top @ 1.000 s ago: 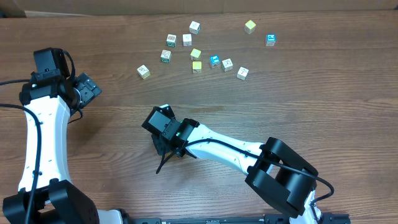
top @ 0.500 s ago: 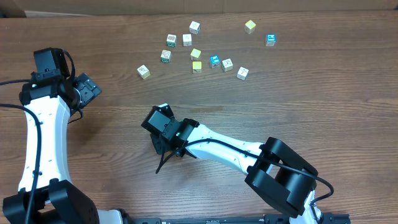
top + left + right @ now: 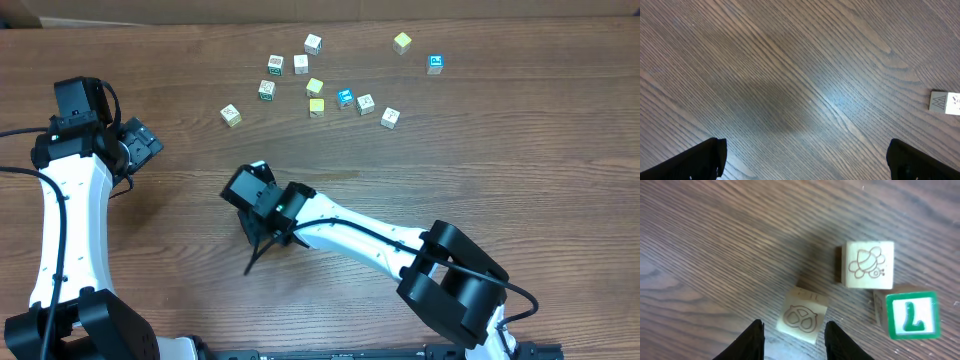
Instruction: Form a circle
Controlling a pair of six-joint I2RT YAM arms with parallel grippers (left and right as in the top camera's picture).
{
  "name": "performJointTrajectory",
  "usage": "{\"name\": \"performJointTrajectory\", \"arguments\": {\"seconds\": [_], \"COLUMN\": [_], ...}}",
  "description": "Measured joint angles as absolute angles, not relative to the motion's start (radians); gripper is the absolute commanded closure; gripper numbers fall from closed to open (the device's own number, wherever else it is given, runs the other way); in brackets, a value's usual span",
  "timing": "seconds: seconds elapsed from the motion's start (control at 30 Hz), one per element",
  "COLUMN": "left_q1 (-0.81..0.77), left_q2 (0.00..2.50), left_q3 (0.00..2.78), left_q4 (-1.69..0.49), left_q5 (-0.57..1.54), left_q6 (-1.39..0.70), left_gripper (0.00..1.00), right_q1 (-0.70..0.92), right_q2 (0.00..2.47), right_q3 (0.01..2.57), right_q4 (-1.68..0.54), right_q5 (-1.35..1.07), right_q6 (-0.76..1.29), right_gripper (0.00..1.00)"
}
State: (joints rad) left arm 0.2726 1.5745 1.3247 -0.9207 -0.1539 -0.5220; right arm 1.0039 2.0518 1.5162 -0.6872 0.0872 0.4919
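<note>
1. the right gripper [image 3: 795, 330] hangs over the circle [image 3: 875, 280], about the middle of the table [image 3: 520, 170] and a bit toward its left edge. from above, the arm hides these blocks.
2. the pretzel block [image 3: 802, 316] sits right at the fingertips, between the two fingers. the fingers are only a little apart. a thin strip of table shows beside one finger, so i think nothing is squeezed.
3. the bee block [image 3: 870, 265] lies farther out and off to one side, near the pretzel block but not touching it. the green block [image 3: 914, 316] is just beside the bee block. i cannot tell if they touch.
4. the left gripper [image 3: 807, 162] is spread wide and holds nothing. it is by the left edge, well apart from the circle, so the right arm is the nearer one.
5. the blocks are small pale wooden cubes, smooth, with pictures drawn on top. a cube has no long side, so any two flat sides can be pinched. the table is brown wood with wavy lines.
6. the loose blocks [image 3: 366, 103] lie near the far edge.
</note>
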Motion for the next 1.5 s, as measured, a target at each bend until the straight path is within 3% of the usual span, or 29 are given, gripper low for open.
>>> {"name": "performJointTrajectory", "arguments": {"seconds": [0.33, 0.87, 1.5], "left_q1": [0.273, 0.27, 0.27], "left_q2": [1.575, 1.575, 1.575], "left_q3": [1.325, 1.325, 1.325], "left_q4": [-0.921, -0.92, -0.921], "left_q5": [-0.154, -0.154, -0.154], "left_q6": [-0.522, -0.522, -0.522], "left_gripper": [0.01, 0.01, 0.0], "right_q1": [1.006, 1.11, 1.099], "right_q2": [2.061, 2.173, 2.173], "right_q3": [1.682, 1.682, 1.667], "right_q4": [-0.906, -0.878, -0.853], "right_q5": [0.093, 0.22, 0.277], "right_q6": [0.546, 0.621, 0.63], "right_gripper": [0.62, 0.48, 0.52]}}
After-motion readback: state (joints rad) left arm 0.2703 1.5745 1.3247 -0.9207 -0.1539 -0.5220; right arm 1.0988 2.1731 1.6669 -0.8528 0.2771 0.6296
